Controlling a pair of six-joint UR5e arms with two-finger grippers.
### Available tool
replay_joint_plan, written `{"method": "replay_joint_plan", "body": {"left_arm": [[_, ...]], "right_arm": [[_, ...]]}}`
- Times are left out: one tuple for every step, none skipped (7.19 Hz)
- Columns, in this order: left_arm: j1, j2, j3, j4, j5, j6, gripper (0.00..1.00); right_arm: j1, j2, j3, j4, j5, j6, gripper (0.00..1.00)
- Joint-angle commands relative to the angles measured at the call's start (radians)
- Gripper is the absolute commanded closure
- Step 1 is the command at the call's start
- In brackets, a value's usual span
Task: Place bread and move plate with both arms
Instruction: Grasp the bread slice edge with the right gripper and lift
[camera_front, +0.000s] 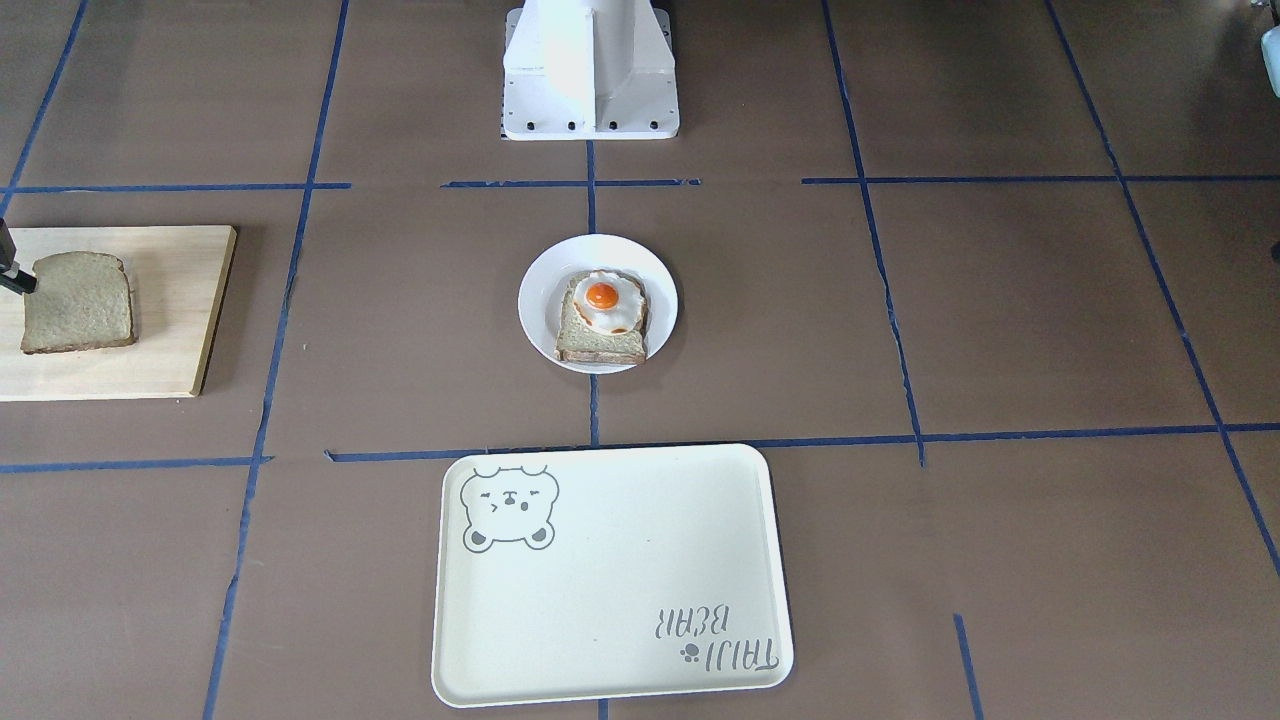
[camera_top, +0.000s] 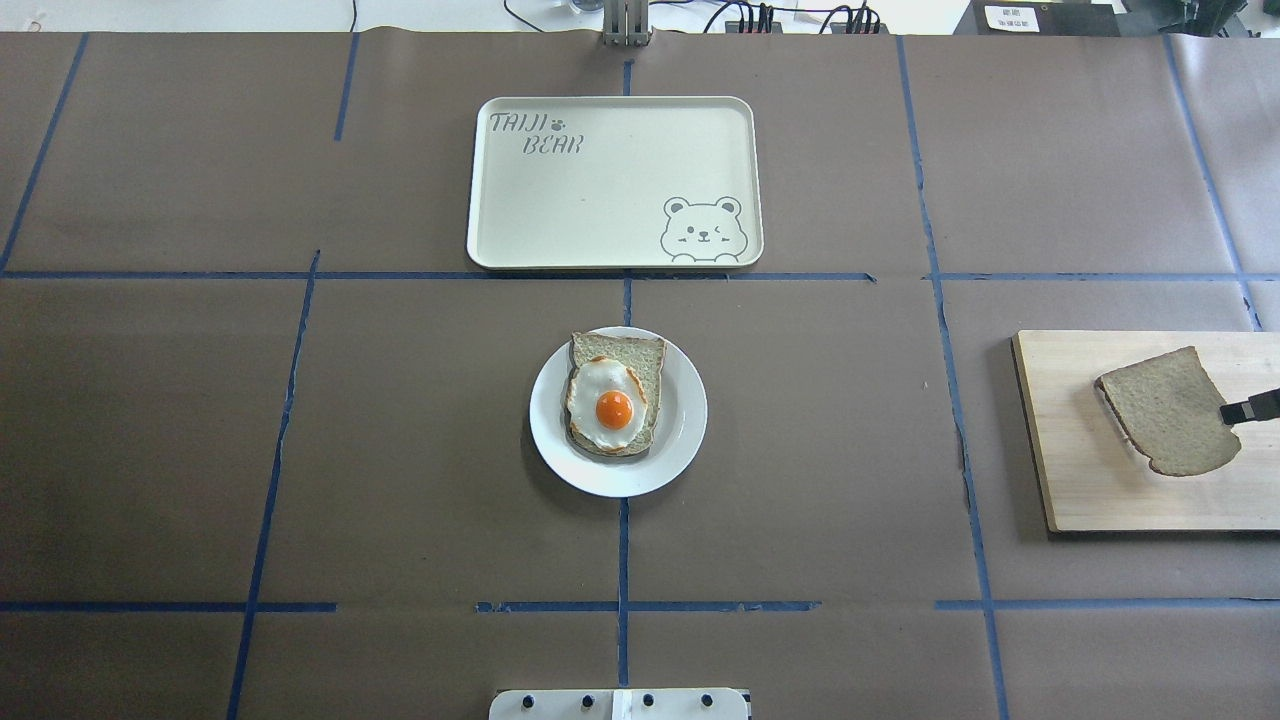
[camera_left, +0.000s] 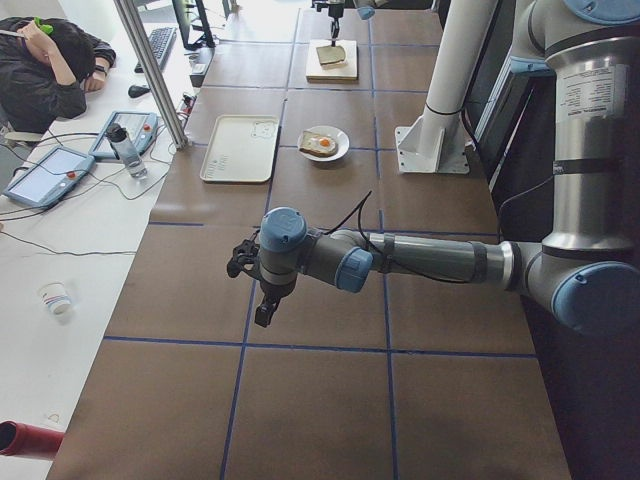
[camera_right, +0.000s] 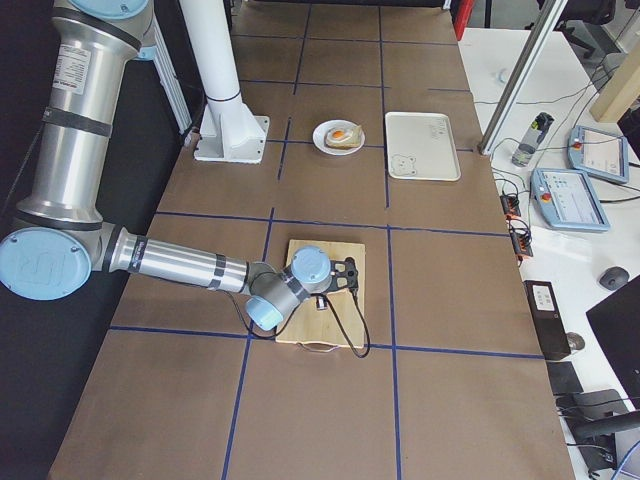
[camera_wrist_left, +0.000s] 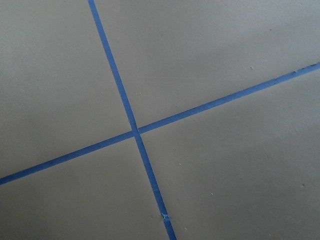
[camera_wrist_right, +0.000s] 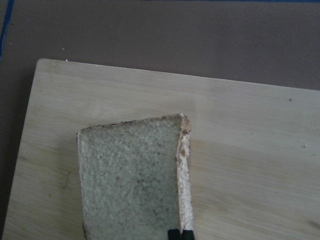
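The plain bread (camera_top: 1170, 410) lies on a wooden cutting board (camera_top: 1080, 480) at the table's right end. It also shows in the front view (camera_front: 78, 302) and the right wrist view (camera_wrist_right: 130, 185). My right gripper (camera_wrist_right: 180, 234) is shut, its two black tips pinching the bread's crust edge; it enters the overhead view at the right edge (camera_top: 1248, 410). The white plate (camera_top: 690, 420) sits at the table's middle and holds an egg-topped slice (camera_top: 612, 405). My left gripper (camera_left: 262, 300) hovers over bare table far to the left; I cannot tell whether it is open.
A cream tray with a bear drawing (camera_top: 615, 180) lies beyond the plate, on the operators' side. The white pedestal (camera_front: 590, 70) stands at the robot's side. Blue tape lines cross the brown table. An operator (camera_left: 45, 60) sits at a side desk.
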Motion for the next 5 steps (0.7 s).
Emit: {"method": "replay_joint_plan", "body": {"left_arm": [[-0.003,0.000,0.000,0.000,0.000,0.000,0.00],[0.000,0.000,0.001,0.001,0.000,0.000,0.00],[-0.003,0.001,-0.002,0.000,-0.006,0.000,0.00],[-0.003,0.003,0.003,0.000,-0.041,-0.002,0.00],[-0.003,0.003,0.001,0.000,-0.043,-0.002,0.00]], "right_arm": [[0.026,0.019,0.104,-0.008,0.063,0.123,1.00],[0.024,0.066,0.163,-0.032,0.069,0.244,1.00],[0.003,0.115,0.175,-0.032,0.065,0.337,1.00],[-0.035,0.187,0.183,-0.034,0.058,0.424,1.00],[-0.092,0.286,0.182,-0.034,0.036,0.554,1.00]]}}
